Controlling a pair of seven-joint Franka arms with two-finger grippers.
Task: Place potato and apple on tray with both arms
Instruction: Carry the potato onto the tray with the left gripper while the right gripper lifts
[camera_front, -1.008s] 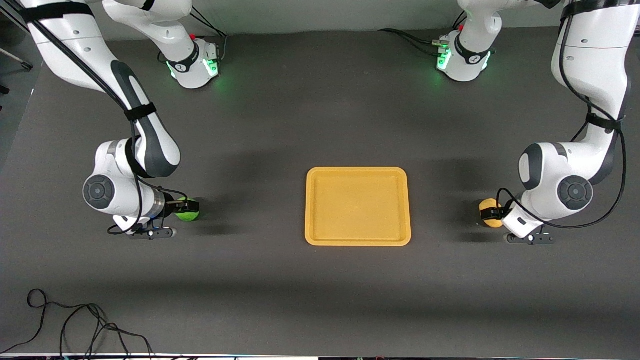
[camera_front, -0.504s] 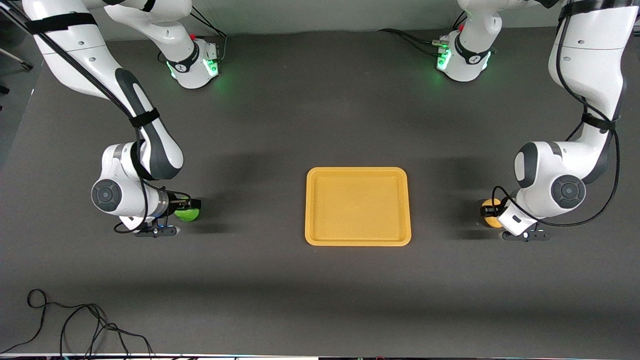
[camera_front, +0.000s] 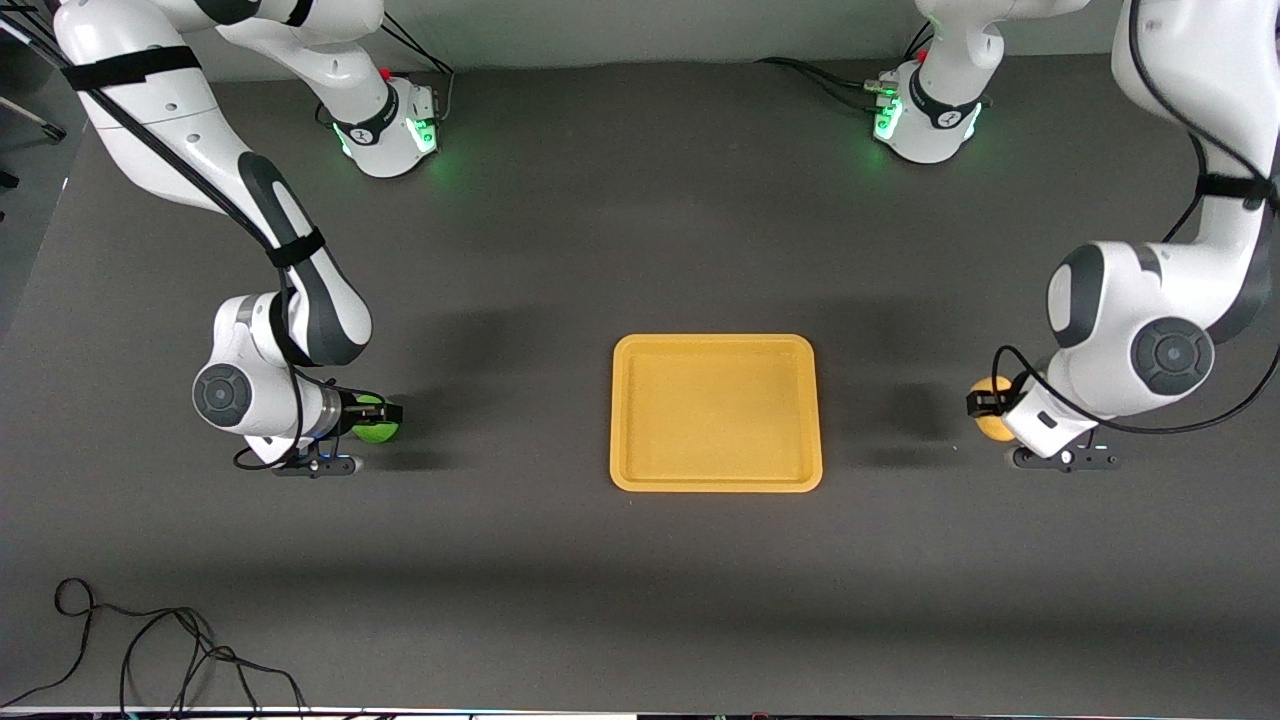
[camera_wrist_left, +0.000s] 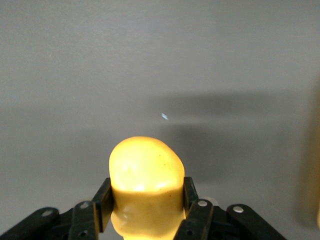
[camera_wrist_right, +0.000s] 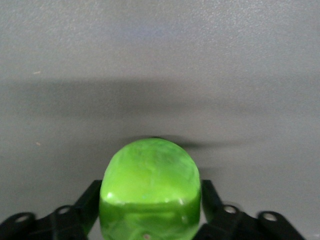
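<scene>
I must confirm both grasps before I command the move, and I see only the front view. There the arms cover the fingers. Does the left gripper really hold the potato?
Observer: Yes. In the left wrist view the left gripper has a finger pressed on each side of the potato.
Operator: And the apple?
Observer: The right wrist view shows the right gripper still closing on the apple.
Operator: Is the apple lifted?
Observer: No, it still rests on the table.
</scene>
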